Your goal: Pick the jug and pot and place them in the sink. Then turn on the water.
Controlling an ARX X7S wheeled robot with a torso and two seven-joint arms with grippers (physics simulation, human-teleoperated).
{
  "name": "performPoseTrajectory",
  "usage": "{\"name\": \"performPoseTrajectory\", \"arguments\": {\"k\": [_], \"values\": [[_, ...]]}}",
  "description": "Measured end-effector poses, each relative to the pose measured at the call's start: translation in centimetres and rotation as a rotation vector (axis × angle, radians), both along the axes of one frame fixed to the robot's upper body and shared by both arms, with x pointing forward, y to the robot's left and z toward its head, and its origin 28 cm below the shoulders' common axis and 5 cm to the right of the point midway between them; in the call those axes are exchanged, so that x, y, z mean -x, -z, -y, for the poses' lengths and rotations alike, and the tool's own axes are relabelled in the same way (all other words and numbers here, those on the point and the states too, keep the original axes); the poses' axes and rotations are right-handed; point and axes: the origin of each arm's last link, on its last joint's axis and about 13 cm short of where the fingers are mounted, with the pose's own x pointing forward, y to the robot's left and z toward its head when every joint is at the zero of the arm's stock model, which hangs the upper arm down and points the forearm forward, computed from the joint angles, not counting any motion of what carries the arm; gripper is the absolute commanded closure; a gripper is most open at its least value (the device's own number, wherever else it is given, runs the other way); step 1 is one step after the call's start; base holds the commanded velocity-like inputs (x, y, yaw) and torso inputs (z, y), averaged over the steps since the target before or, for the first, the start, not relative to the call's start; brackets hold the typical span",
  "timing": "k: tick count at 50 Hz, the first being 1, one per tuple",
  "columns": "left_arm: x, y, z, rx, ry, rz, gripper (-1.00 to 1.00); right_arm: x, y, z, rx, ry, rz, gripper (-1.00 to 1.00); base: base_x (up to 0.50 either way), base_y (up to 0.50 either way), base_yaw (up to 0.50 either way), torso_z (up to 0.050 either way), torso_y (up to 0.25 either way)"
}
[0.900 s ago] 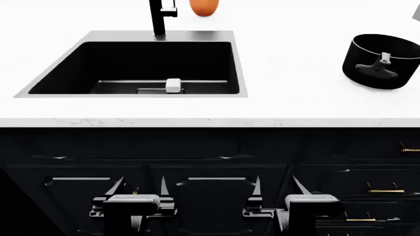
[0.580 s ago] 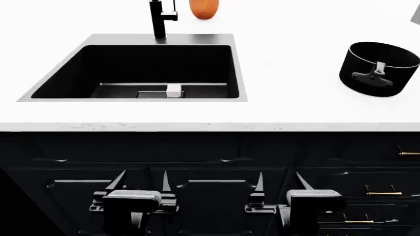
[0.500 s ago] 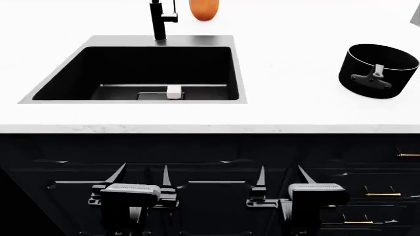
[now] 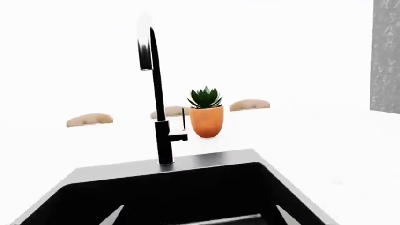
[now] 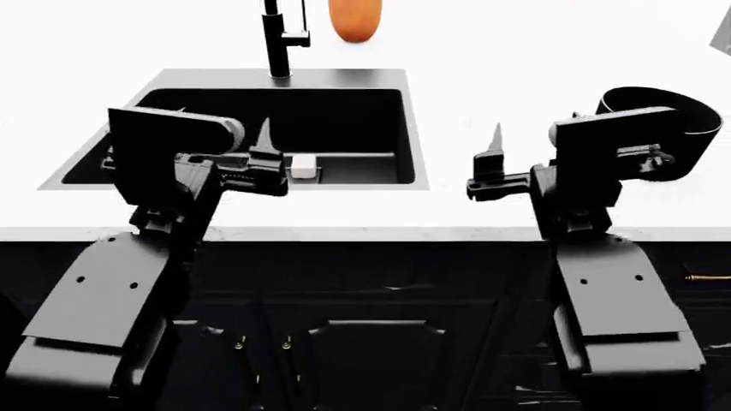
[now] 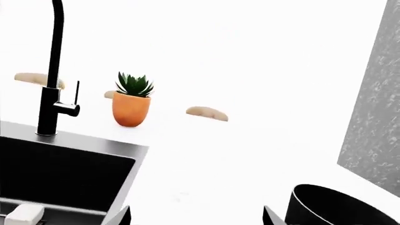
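The black sink [image 5: 418, 128] with a grey rim lies left of centre in the white counter, its tall black tap [image 5: 277, 38] behind it. No water runs from the tap. The black pot [image 5: 689, 110] stands on the counter at the right, partly hidden behind my right arm. The jug is out of view. My left gripper [image 5: 228, 141] is open and empty over the sink's front. My right gripper [image 5: 537, 154] is open and empty over the counter, just left of the pot. The left wrist view shows the sink [image 4: 206, 159], the tap [image 4: 159, 117] and the left gripper [image 4: 198, 218]. The right wrist view shows the pot [image 6: 337, 206] and the right gripper [image 6: 194, 218].
An orange planter [image 5: 354, 17] with a green plant stands behind the sink, right of the tap; it also shows in the wrist views [image 4: 206, 119] [image 6: 131, 108]. A small white object [image 5: 303, 167] lies in the sink. A grey wall panel [image 6: 375, 117] rises at the far right.
Both arms have risen from below the counter's front edge up to counter height. The left gripper now hangs over the sink, the right one beside the pot.
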Motion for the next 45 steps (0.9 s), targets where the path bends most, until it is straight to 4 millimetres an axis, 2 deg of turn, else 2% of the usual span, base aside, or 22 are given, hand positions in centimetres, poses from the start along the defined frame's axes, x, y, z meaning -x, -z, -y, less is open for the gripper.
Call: {"name": "performPoseTrajectory", "arguments": {"k": [8, 17, 28, 45], "values": [[-2.9, -4.9, -1.1, -0.012, -0.033, -0.003, -1.00, -2.5, -5.5, 1.3, 0.029, 0.017, 0.008, -1.00, 0.00, -0.16, 0.00, 0.000, 0.000], [-3.8, -8.0, -1.4, -0.006, -0.025, -0.010, -1.00, -3.4, -8.9, 2.7, 0.036, 0.039, 0.005, -1.00, 0.00, -0.50, 0.00, 0.000, 0.000], [-3.9, -9.8, -1.3, -0.001, 0.006, -0.006, -1.00, -3.3, -10.6, 3.5, 0.047, 0.056, -0.001, -1.00, 0.00, -0.50, 0.00, 0.000, 0.000], [-3.8, -11.2, -0.8, 0.000, 0.043, -0.006, -1.00, -2.8, -11.3, 4.3, 0.059, 0.075, -0.009, -1.00, 0.00, -0.50, 0.00, 0.000, 0.000]]}}
